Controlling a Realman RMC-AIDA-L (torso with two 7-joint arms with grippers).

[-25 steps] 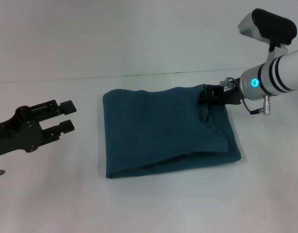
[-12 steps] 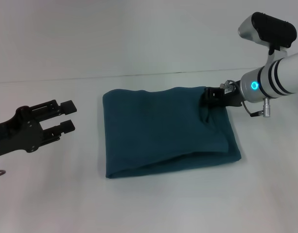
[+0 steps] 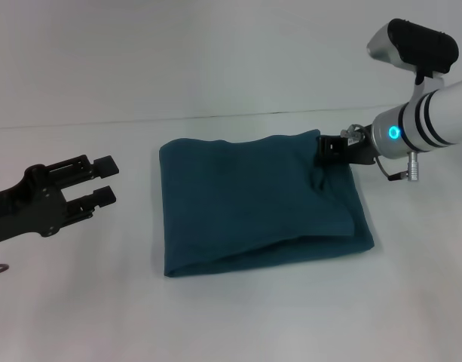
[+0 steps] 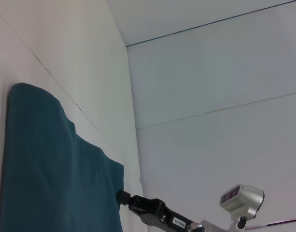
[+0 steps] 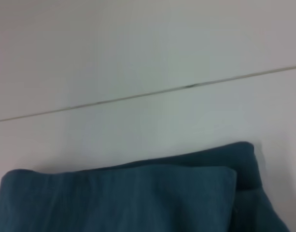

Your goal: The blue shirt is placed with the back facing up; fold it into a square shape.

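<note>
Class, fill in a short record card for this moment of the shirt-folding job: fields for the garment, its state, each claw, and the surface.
garment: the blue shirt, plain, no print
state: already folded into a rough square, lying flat, layered edges along its near and right sides
right claw: the right claw at the shirt's far right corner, on the fabric; grip cannot be judged
left claw: the left claw open, off to the shirt's left, apart from it
surface: the white table

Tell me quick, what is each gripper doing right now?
Left gripper: open, holding nothing, off to the left of the blue shirt.
Right gripper: at the shirt's far right corner; cannot be told.
</note>
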